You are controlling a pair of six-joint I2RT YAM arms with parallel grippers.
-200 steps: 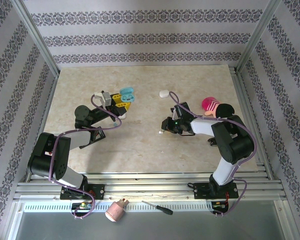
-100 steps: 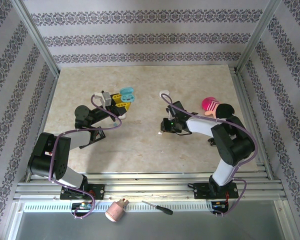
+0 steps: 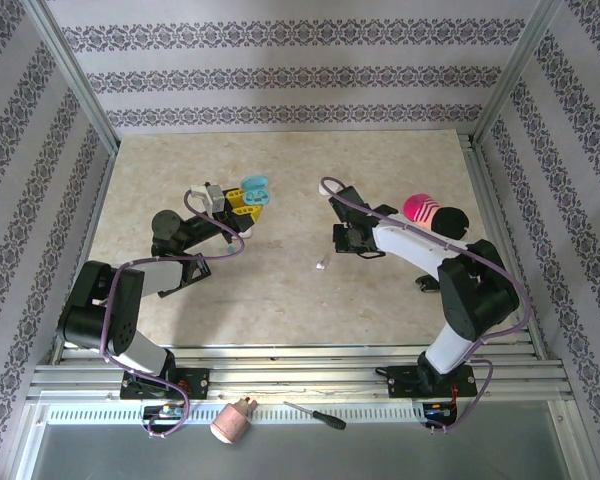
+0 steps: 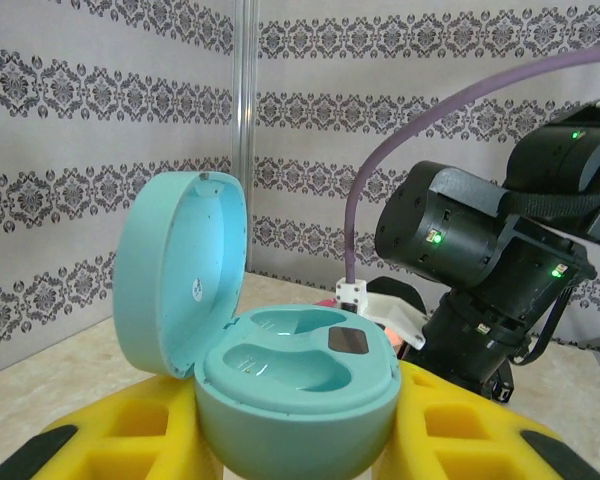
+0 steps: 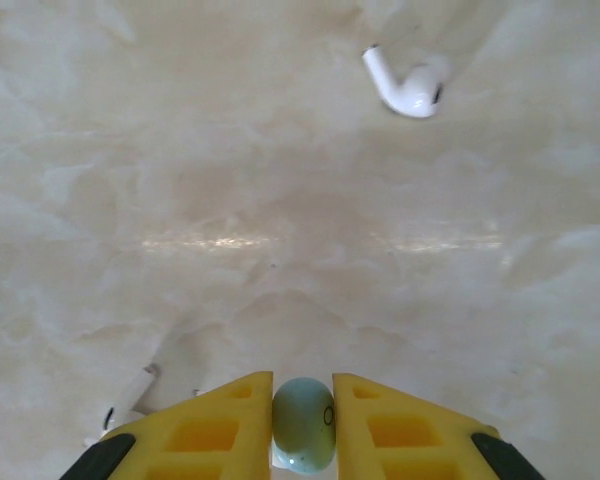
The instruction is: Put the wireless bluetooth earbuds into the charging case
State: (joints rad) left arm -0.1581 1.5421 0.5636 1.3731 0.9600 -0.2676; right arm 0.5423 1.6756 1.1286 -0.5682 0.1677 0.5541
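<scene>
We work inside a booth papered in grey damask stripes, over a table (image 3: 280, 300) with a glossy, beige, marble-veined top.

In the right wrist view the right gripper (image 5: 302, 425) sits at the bottom centre of the frame. Its two yellow, pocketed plastic fingers (image 5: 205, 425) are clenched on a pale green earbud (image 5: 302, 420), a smooth, glossy, egg-shaped bud pinched upright between them. Further out, a white earbud (image 5: 408, 85) with a short stem lies on the table at the upper right. Another white earbud (image 5: 125, 405) lies at the lower left, just beside the left-hand finger and partly hidden by it.

From above, the right gripper (image 3: 342, 240) is right of centre, and a white bud (image 3: 322, 266) lies on the bare table just below and left of it. We cannot tell which of the two white ones it is. A rounded pink object (image 3: 418, 208) rests further right.

The left gripper (image 4: 295, 445) grasps the charging case (image 4: 295, 385) between its yellow fingers. The case is a rounded teal pebble with its lid hinged open to the left, showing two smooth moulded wells with no bud in them. In the overhead view the left gripper (image 3: 242, 207) and the case (image 3: 255, 187) lie upper left of centre, well apart from the right gripper.
</scene>
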